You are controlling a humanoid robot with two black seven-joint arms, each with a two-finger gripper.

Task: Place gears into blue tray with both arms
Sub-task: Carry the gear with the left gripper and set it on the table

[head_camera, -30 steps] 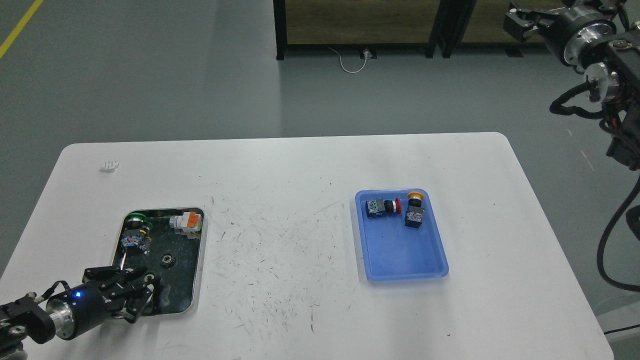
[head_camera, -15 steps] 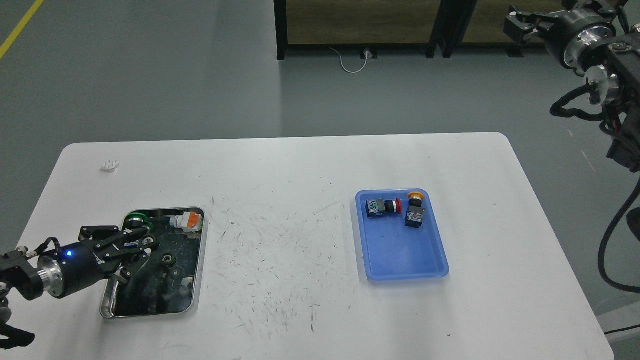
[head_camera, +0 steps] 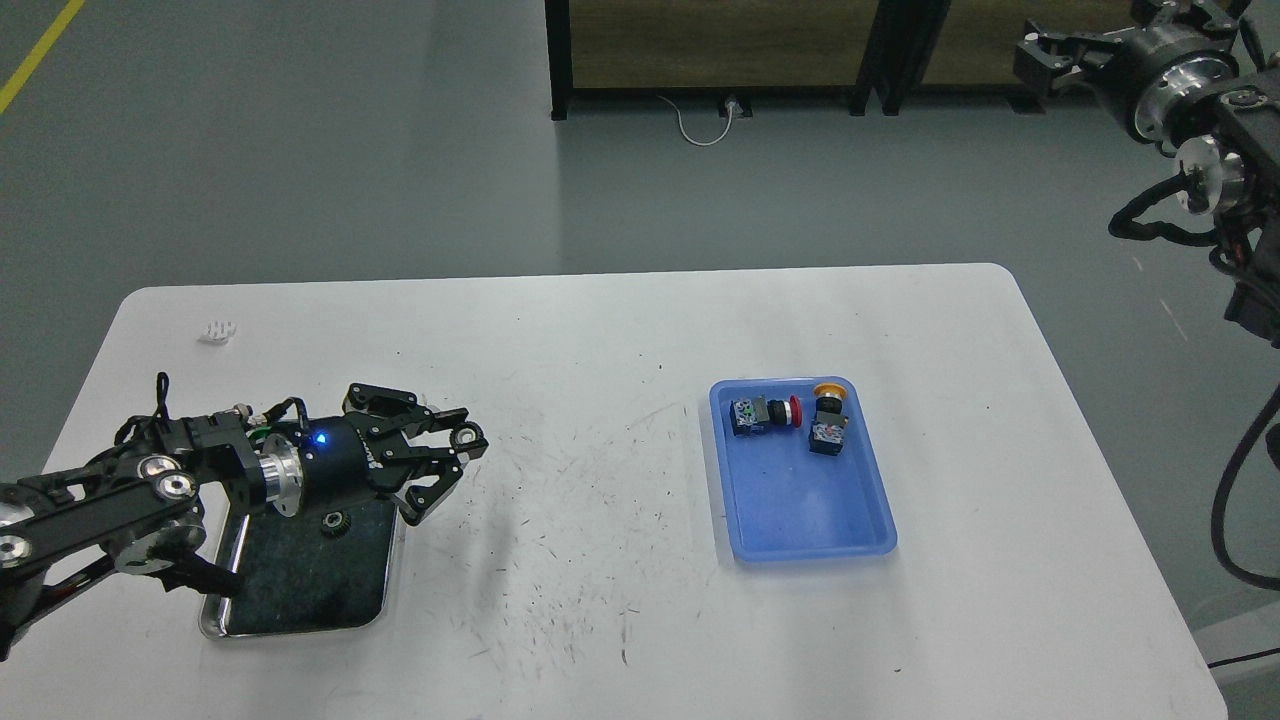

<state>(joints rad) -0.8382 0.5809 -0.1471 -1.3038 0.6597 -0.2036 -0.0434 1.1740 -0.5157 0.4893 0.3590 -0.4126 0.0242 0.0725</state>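
One black gear (head_camera: pixel 334 522) lies on the dark floor of a silver tray (head_camera: pixel 300 628) at the left; I see a second one in my left gripper. My left gripper (head_camera: pixel 448 468) hangs over the tray's far right corner and the table beside it, up and right of the gear in the tray, with the second gear between its fingers. My left arm hides the tray's far half. The blue tray (head_camera: pixel 800 515) sits right of centre. My right gripper (head_camera: pixel 1038 52) is raised at the top right, beyond the table; its fingers are too small to tell apart.
Two push-button switches lie at the blue tray's far end, one red-capped (head_camera: pixel 765 413), one yellow-capped (head_camera: pixel 828 422). A small white piece (head_camera: pixel 217 330) lies near the table's far left corner. The white table (head_camera: pixel 600 350) is scuffed in the middle.
My left arm swung up and to the right across the silver tray; its gripper now points right past the tray's far corner. The gear in the tray stayed in place. The right arm barely shifted.
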